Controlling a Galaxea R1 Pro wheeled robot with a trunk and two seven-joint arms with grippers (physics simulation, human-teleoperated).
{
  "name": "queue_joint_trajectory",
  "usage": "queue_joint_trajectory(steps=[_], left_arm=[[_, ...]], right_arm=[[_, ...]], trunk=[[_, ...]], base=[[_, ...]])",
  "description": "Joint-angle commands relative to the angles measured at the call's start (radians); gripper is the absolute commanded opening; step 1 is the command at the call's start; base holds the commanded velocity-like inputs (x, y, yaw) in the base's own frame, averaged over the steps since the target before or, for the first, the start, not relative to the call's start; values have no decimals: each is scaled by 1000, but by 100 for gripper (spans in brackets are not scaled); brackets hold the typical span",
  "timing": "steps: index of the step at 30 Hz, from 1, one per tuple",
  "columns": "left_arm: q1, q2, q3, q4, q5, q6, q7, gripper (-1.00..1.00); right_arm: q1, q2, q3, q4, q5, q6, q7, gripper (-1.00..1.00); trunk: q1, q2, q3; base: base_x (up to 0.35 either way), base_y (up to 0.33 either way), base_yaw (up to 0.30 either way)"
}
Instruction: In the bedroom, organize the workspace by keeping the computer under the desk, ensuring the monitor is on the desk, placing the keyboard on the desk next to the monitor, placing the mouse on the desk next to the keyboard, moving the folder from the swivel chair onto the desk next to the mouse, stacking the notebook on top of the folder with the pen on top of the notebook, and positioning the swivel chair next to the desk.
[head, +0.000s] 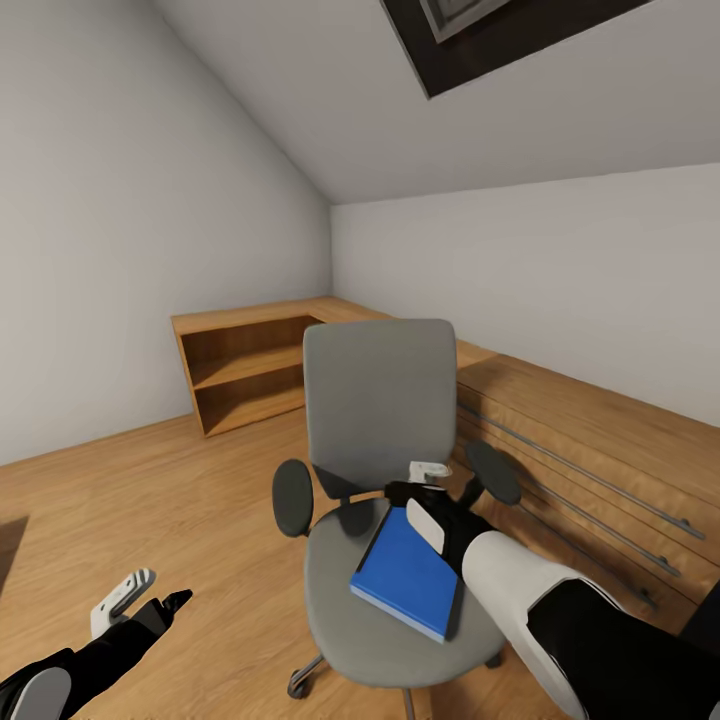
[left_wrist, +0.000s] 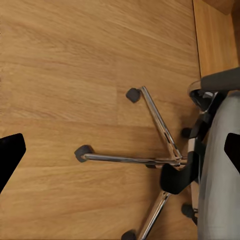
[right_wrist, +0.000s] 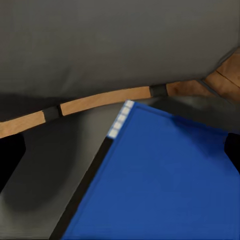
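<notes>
the bedroom has grey sloped walls and a light wood floor (head: 150, 500). a low wooden shelf (head: 240, 375) sits at the middle left, and a long wooden dresser (head: 600, 460) runs down the right. the swivel chair (head: 380, 400) stands in the middle, grey and soft. the flat blue folder (head: 405, 570) lies on its seat. the right pincer (head: 428, 497) hovers spread over the folder's far edge. the left pincer (head: 140, 595), lower left, is spread too.

1. We see the chair (head: 385, 500) in the middle of the floor (head: 150, 500), its backrest toward the far corner.
2. The folder (head: 408, 572) lies on its seat, near the middle.
3. The dresser (head: 600, 470) runs along the wall right of the chair.
4. The shelf (head: 245, 375) stands behind the chair, to the left.
</notes>
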Motion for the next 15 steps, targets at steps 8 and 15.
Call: queue_joint_trajectory(steps=[8, 15], left_arm=[[-1, -1, -1, -1, 11, 4, 9, 100], [-1, -1, -2, -1, 11, 4, 8, 100]], right_arm=[[-1, 0, 5, -1, 21, 5, 26, 100], [-1, 0, 2, -1, 26, 3, 21, 100]], trunk=[[31, -57, -26], [57, -106, -48]], base=[[0, 0, 0], [0, 0, 0]])
